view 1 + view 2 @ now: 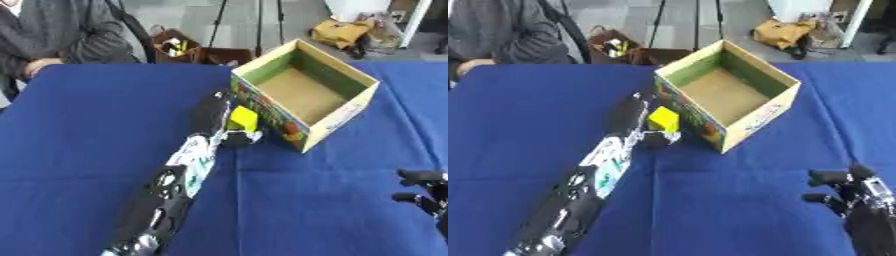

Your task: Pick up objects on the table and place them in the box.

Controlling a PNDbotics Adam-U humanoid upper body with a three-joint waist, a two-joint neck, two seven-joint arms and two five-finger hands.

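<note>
Black left arm [166, 195] with silver openwork joints, white-green marked forearm, black-fingered right hand [846, 192]

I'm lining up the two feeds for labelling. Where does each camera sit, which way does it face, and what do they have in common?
Left eye view: in the head, looking down at the blue table and open box; left arm runs up from the lower left, left hand at a yellow block; right hand at the right edge.
Right eye view: same head, set slightly right; the right hand shows more fully, fingers relaxed.
Shared: same moment, nearly the same picture, with the box empty in both.
</note>
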